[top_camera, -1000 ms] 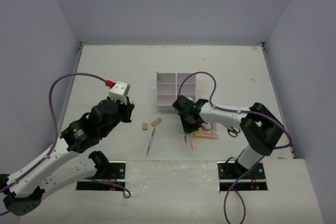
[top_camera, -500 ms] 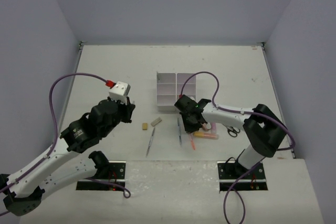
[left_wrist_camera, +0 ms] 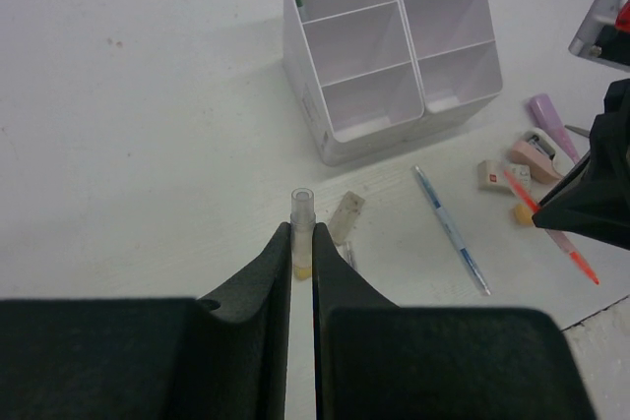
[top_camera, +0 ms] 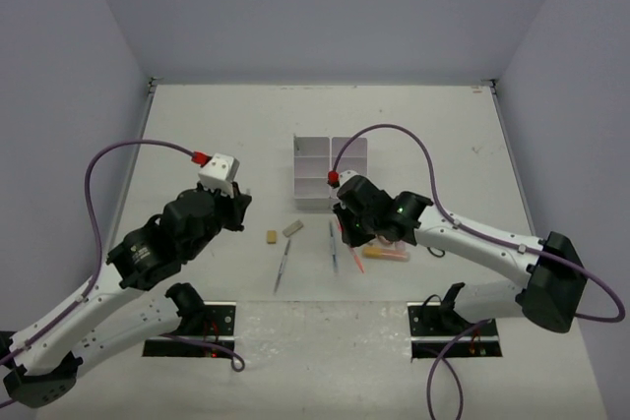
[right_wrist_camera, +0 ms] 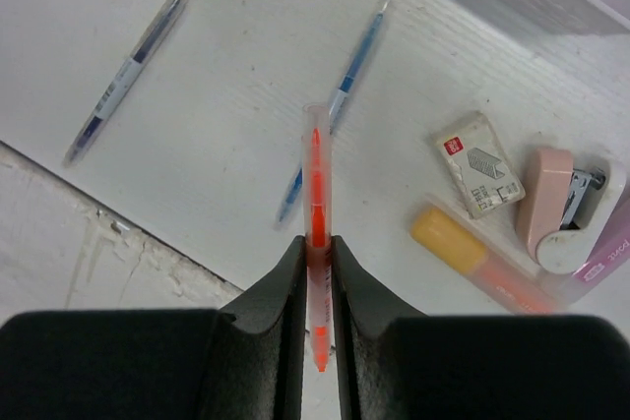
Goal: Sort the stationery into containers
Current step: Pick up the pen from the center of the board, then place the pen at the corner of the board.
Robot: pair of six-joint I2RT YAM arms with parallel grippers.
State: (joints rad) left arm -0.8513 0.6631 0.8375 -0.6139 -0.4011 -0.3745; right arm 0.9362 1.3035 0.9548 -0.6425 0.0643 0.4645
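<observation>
I'm seeing the right gripper (right_wrist_camera: 315, 243) clamping an orange pen (right_wrist_camera: 316, 179) in its own wrist view. The barrel is running lengthwise between the jaws, above the table (top_camera: 197, 135), just near of the organizer (top_camera: 330, 172). Overhead that pen is partly hiding under the gripper, so I'm only getting it clearly from the two wrist cameras.

The left gripper (left_wrist_camera: 302, 233) is pinching shut on a thin clear pen (left_wrist_camera: 302, 202), with the tip poking past the fingertips. It's too small to make out overhead.

The left wrist view is also showing something green standing in the organizer's far-left compartment; I can't tell what it is.

The right wrist view is picking up:
- a blue pen (right_wrist_camera: 340, 95) lying under the held one
- a labelled white eraser (right_wrist_camera: 478, 164)
- an orange marker (right_wrist_camera: 471, 255)
- a pink item cut off at the right edge

Overhead, the right arm is covering part of that pile. A tan eraser (top_camera: 270, 236) and a grey eraser (top_camera: 292, 228) are lying between the two grippers.
</observation>
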